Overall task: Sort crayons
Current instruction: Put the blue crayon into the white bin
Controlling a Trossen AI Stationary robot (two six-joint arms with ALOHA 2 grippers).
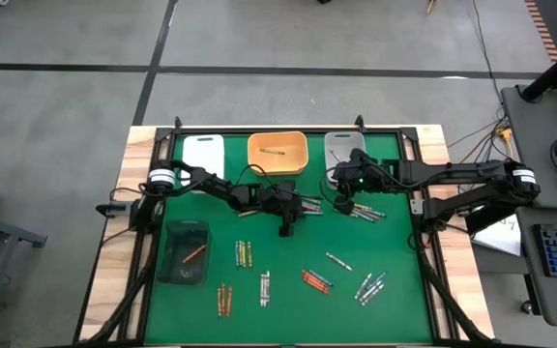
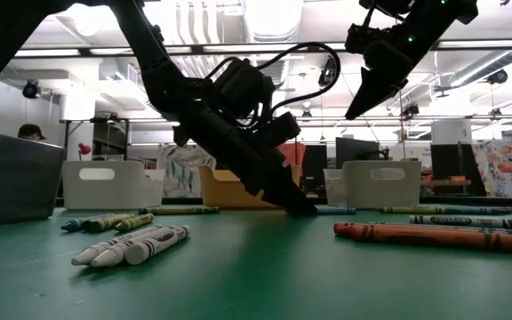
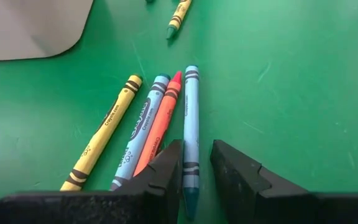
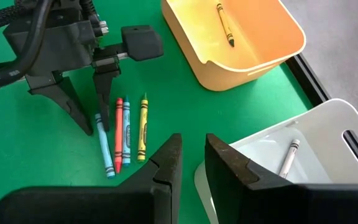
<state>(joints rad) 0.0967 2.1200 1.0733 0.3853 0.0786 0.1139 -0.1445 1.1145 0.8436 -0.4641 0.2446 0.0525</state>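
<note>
My left gripper (image 3: 196, 163) is open and down at the green mat, slanting down. Its fingers stand on either side of a light blue crayon (image 3: 191, 124) near its dark-banded end. That crayon lies flat beside a red-orange (image 3: 160, 127), a blue (image 3: 140, 134) and a yellow crayon (image 3: 104, 134). The same row shows in the right wrist view (image 4: 122, 134) and the high view (image 1: 307, 205). My right gripper (image 4: 192, 155) is slightly open and empty. It hangs above the mat by the near rim of the pale grey tray (image 1: 344, 147). My left gripper comes at the light blue crayon's end part (image 3: 191, 168) from above, its fingers across the crayon. One finger (image 3: 169, 168) stands right beside the crayon and the other (image 3: 229, 171) stands apart. I cannot tell whether either touches it. The crayon lies flat on the mat.
A white tray (image 1: 203, 150), an orange tray (image 1: 293, 164) with a yellow crayon, and the grey tray with a white crayon (image 4: 288, 158) line the far edge. A dark tray (image 1: 174, 237) with a red crayon stands at the left. Several crayon groups (image 1: 244, 253) lie nearer.
</note>
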